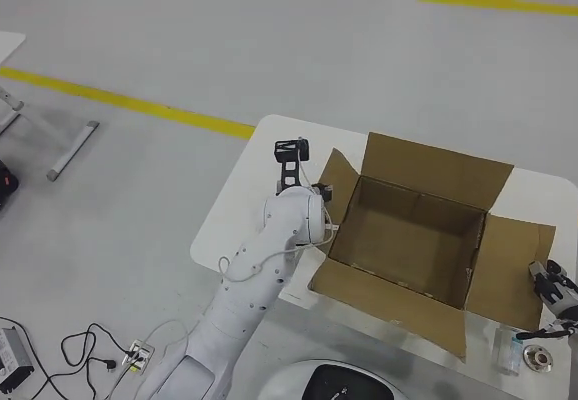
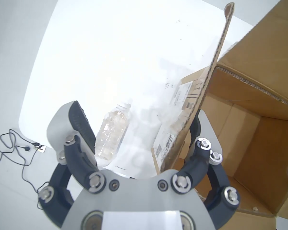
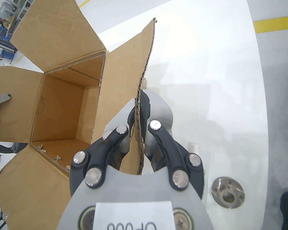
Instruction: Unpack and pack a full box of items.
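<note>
Box: the cardboard box (image 1: 414, 215) stands open on the middle of the tabletop (image 1: 259, 200), all four flaps folded outward. Its inside looks bare in every view.
Left gripper: the left gripper (image 2: 136, 118) is at the box side that faces the tabletop's left edge. Its fingers are spread wide and straddle the left flap (image 2: 216, 56), one outside and one on the box side, and neither clamps the card.
Right gripper: the right gripper (image 3: 140, 106) is at the opposite side, toward the tabletop's right edge. Its fingers are pinched onto the edge of the right flap (image 3: 124, 72).
Bottle: a clear plastic bottle (image 2: 111, 132) lies on its side between the box and the left edge, just beside the left gripper's outer finger.
Metal flange: a round metal flange (image 3: 227, 192) lies flat near the tabletop's near right corner, beside the right gripper.
Stage, judged: the box seems unpacked, with packing yet to come.
Box handling: empty, it is probably light and may slide on the smooth top. The flaps hinge at their creases and bend easily, so a hold low near the crease should steer it better than a hold at the tip.
Bottle handling: it is light, thin-walled and round, so it is likely to roll. A hold across the mid-body with modest squeeze suits it.
Flange handling: it is dense, hard and low-lying. The best hold is across the rim.
</note>
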Available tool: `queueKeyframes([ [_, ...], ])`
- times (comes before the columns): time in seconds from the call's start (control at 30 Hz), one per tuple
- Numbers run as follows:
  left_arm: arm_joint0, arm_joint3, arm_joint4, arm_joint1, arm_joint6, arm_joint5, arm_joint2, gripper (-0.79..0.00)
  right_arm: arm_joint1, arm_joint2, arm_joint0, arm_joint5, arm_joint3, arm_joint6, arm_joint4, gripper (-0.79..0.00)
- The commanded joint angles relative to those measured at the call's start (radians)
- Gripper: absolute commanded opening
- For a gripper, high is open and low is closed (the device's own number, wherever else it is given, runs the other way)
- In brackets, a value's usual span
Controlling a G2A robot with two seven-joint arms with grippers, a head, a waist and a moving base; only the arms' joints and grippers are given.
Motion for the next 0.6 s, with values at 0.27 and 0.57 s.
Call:
queueKeyframes([
  [0.27, -0.003, 0.041, 0.062, -0.022, -0.012, -0.012, 0.008, 0.0, 0.002, -0.002, -0.012, 0.004, -0.001, -0.011, 0.007, -0.785],
  [0.57, 0.021, -0.101, -0.037, -0.032, 0.023, -0.051, -0.011, 0.0, -0.002, 0.055, -0.037, -0.028, -0.083, -0.2, 0.074, 0.0],
])
